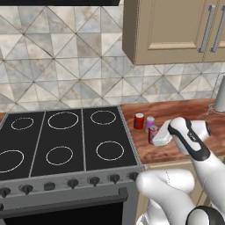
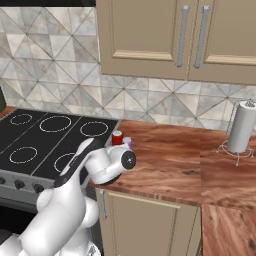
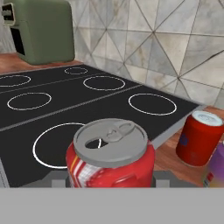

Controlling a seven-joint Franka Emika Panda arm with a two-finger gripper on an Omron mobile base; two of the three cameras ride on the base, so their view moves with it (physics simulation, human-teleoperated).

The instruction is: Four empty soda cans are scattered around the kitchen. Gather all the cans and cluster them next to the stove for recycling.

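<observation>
Gripper holding a can at the stove's right edge.
The stove (image 1: 61, 140) fills the left base view's lower left; bare wooden counter (image 2: 170, 160) runs right to a paper-towel roll (image 2: 242, 126). A green appliance (image 3: 41, 30) sits upper left in the hand view. The gripper (image 3: 109, 177) clasps a red can (image 3: 110, 159); a second red can (image 3: 200, 138) and a purple can (image 1: 150, 121) stand just beside.

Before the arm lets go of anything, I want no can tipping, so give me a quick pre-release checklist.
1. Held red can sits between the gripper fingers: ok.
2. Held can upright: ok.
3. Held can resting on the counter: cannot tell.
4. Second red can and purple can upright beside the stove: ok.
5. Gap to the purple can: cannot tell.
6. Fourth can gathered: cannot tell.
</observation>
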